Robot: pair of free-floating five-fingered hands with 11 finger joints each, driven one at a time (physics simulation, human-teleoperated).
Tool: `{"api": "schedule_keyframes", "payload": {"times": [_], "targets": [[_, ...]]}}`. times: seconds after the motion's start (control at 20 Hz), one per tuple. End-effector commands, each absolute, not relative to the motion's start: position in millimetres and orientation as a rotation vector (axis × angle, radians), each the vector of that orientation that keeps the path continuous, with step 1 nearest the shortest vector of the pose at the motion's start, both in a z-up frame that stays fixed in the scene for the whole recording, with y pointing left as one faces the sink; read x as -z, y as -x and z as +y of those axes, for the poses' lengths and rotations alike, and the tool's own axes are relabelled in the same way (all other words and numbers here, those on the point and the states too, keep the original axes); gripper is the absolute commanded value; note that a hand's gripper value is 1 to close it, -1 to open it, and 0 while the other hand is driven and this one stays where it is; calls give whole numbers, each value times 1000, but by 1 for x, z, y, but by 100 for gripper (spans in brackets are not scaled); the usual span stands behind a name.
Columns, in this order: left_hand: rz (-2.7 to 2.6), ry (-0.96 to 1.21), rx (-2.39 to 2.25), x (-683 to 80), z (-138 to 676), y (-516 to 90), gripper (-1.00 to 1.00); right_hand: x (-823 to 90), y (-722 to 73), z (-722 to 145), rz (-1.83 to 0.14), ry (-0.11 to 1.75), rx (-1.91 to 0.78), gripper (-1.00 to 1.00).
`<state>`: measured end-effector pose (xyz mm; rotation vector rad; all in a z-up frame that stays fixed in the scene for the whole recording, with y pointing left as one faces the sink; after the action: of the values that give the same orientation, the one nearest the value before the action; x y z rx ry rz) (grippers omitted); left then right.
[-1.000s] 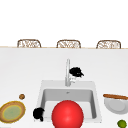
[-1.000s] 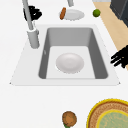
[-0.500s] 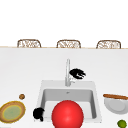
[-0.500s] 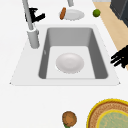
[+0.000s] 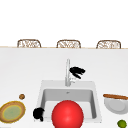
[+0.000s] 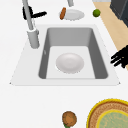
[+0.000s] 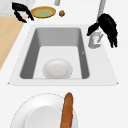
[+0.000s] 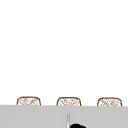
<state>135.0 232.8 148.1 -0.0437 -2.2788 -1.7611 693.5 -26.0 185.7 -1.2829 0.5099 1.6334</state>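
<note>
Faucet (image 5: 67, 72) was seen upright at rear rim of sink (image 5: 97, 100), behind basin. Right hand (image 5: 77, 72) was held just beside faucet's right side, fingers relaxed and spread, nothing gripped; contact with spout could not be told. Left hand (image 5: 38, 114) was observed at sink's front left corner; finger state could not be told. White bowl (image 6: 69, 62) lay in basin. Plate with baguette (image 5: 115, 96) was noted right of sink, lime (image 5: 122, 123) nearby.

Front, both sides (sink (image 5: 45, 86) shared), upper
</note>
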Motion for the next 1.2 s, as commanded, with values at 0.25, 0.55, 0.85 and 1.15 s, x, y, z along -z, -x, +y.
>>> {"api": "schedule_keyframes", "payload": {"times": [0.25,0.55,0.85,1.15], "targets": [[-2279,44,1761,-148,233,-135,0,-189,-676,-36,290,1153,-1706,-100],[-2279,44,1761,-148,233,-135,0,-191,-661,-40,170,1066,-1744,-100],[-2279,44,1761,-148,233,-135,0,-205,-661,-59,-2,1013,-1737,-100],[-2279,44,1761,-148,233,-135,0,-210,-655,-58,-157,930,-1785,-100]]}}
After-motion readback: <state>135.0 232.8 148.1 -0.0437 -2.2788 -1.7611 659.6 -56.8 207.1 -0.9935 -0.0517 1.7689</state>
